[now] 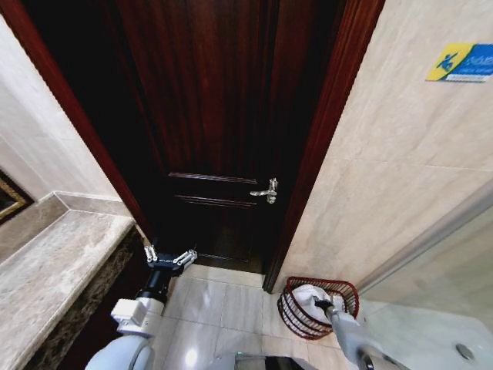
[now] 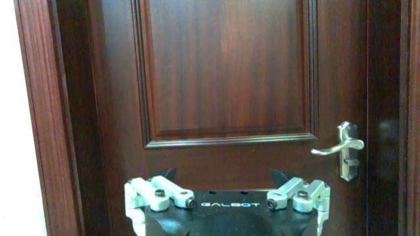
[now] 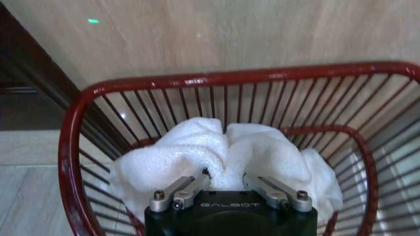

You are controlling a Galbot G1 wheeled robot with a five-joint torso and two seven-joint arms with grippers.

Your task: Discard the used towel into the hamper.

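White terry cloth bunches up just ahead of the right pincer [image 3: 225, 183], whose fingers are drawn in narrow on a fold of the towel [image 3: 226, 157]. The towel lies inside the hamper [image 3: 71, 147], its red-brown wire rim curving around both pincer and cloth. In the head view the hamper [image 1: 344, 287] stands on the pale tiled floor [image 1: 223, 304], against the beige stone wall [image 1: 385, 177] and just beside the dark door frame [image 1: 323, 131], with the towel [image 1: 306, 297] showing as a white lump within it and the right pincer [image 1: 320, 304] reaching in from above.

The left pincer [image 1: 169, 257] hangs in the air well apart from the hamper, spread wide and holding nothing, near the end of a marble table [image 1: 54, 262]. Beyond it stands the dark wooden door [image 2: 226, 73] with its silver lever handle [image 2: 341, 147].
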